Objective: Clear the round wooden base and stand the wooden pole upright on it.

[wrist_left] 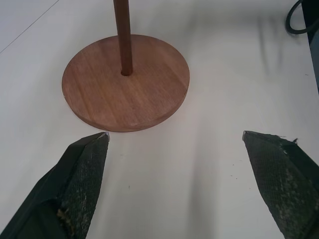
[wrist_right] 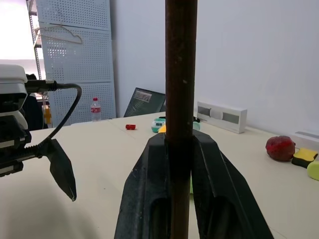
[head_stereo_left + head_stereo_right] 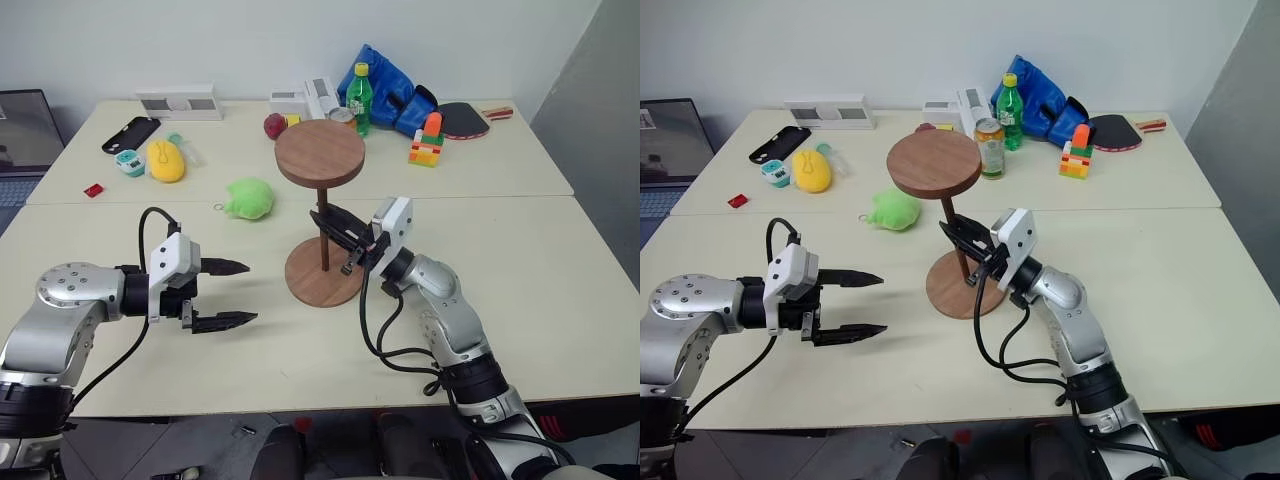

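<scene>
On the bench, my right tool [image 3: 338,232] pinches the wooden pole [image 3: 323,238] upright in the round wooden base [image 3: 322,272] — left tool [image 3: 228,293] wide; a careless release could topple it.

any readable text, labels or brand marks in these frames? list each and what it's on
None can be read.
Green bottle: label too small to read.
Can: print blurred.
White boxes: markings illegible.
Teal-and-white item: a barcode-like sticker, no legible characters.
Laptop: a small sticker at the screen's corner, unreadable.
</scene>
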